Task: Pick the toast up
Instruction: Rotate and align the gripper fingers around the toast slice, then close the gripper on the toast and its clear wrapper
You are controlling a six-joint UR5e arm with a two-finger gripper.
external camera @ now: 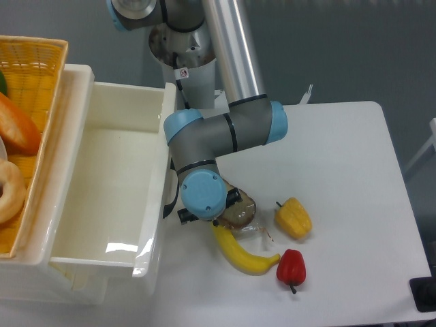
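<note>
The toast (242, 214) is a brown slice in crinkly clear wrap, lying on the white table just right of the arm's wrist. Only part of it shows; the rest is under the wrist. My gripper is partly hidden beneath the blue-capped wrist joint (202, 193), directly over the toast's left part. Its black fingers show on either side of the joint, spread wide, so it is open, but I cannot tell whether it touches the toast.
A yellow banana (244, 254) lies just in front of the toast. A yellow pepper (293, 218) and a red pepper (291, 267) lie to the right. A white bin (109, 184) stands at the left, with a wicker basket (27, 102) of food beyond it.
</note>
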